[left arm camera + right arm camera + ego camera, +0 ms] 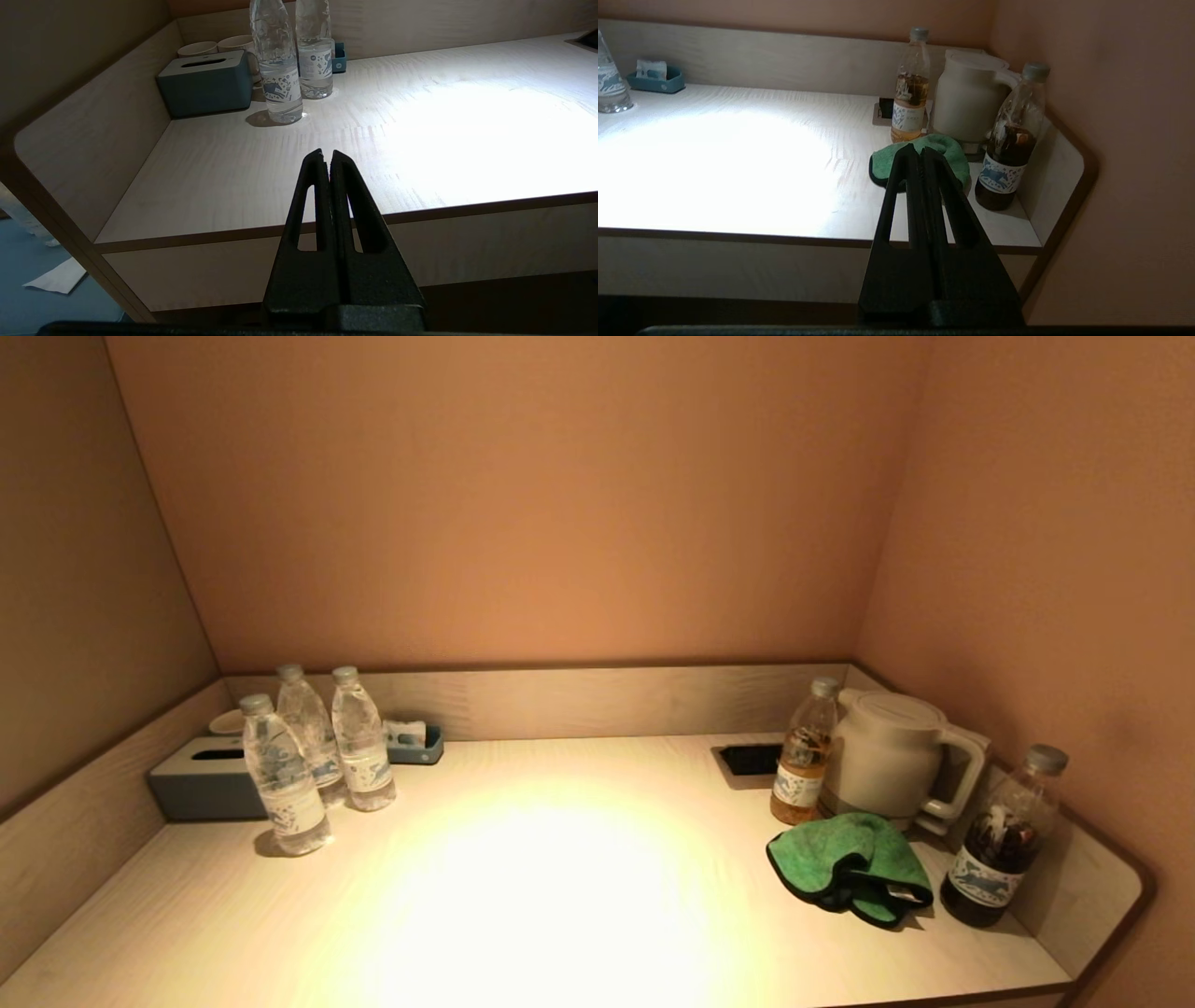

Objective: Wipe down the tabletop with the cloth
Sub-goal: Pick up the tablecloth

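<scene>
The green cloth [848, 864] lies crumpled at the tabletop's [560, 896] four o'clock, beside the kettle [887, 751]. Left gripper [327, 156] and right gripper [919, 151] hang clenched, empty, off the front edge.

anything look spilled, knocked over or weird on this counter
Nothing spilled or tipped: every bottle and the kettle stand upright. Only the green cloth lies crumpled between the amber bottle and the dark bottle.

Hotel-room refreshment nook: kettle [887, 751], water bottles [317, 756], tissue box [205, 779].
</scene>
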{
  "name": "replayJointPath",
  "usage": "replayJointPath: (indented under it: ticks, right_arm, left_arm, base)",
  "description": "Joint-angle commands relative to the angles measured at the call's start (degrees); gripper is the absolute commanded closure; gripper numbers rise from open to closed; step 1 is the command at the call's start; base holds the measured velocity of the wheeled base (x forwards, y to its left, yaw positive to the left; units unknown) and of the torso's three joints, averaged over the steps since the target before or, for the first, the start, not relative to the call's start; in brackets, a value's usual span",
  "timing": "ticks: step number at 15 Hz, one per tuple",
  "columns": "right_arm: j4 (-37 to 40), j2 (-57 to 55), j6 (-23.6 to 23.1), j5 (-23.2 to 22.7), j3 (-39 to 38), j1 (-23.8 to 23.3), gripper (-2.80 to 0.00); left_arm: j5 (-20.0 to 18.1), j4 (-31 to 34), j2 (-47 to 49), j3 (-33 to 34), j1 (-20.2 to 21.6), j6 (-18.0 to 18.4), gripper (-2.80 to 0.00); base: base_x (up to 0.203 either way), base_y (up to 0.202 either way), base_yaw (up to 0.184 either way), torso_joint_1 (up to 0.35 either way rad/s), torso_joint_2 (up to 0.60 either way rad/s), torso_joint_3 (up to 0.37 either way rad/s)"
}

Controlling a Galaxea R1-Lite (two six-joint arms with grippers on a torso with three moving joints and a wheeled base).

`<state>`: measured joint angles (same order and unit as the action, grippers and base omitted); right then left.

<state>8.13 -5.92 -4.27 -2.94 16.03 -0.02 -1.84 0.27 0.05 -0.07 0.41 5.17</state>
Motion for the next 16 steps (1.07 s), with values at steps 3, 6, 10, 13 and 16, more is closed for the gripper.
replayJointPath:
  ticks: [3, 6, 10, 13, 16]
  right_arm:
    - [1.47, -9.88, -0.42, -2.26, 3.93, 0.04, 0.0]
    - [-2.57, -33.34, -1.06, -3.16, 7.66, 0.07, 0.0]
    - [-9.32, -62.42, -1.51, -1.4, 15.4, 0.1, 0.0]
    - [-12.98, -79.26, -1.06, 3.29, 23.84, 0.7, 0.0]
    - [-13.88, -99.9, 1.62, 10.71, 36.02, 3.18, 0.0]
  left_arm:
    - [0.0, 0.0, 0.04, 0.07, -0.06, 0.02, 0.0]
    - [0.0, 0.0, 0.04, -0.01, 0.02, 0.02, 0.0]
    - [0.0, 0.0, 0.04, -0.01, 0.02, 0.02, 0.0]
    - [0.0, 0.0, 0.04, -0.01, 0.02, 0.02, 0.0]
    - [0.0, 0.0, 0.04, -0.01, 0.02, 0.02, 0.0]
  base:
    - [0.0, 0.0, 0.0, 0.0, 0.0, 0.0]
    - [0.0, 0.0, 0.0, 0.0, 0.0, 0.0]
    - [0.0, 0.0, 0.0, 0.0, 0.0, 0.0]
    - [0.0, 0.0, 0.0, 0.0, 0.0, 0.0]
    - [0.0, 0.0, 0.0, 0.0, 0.0, 0.0]
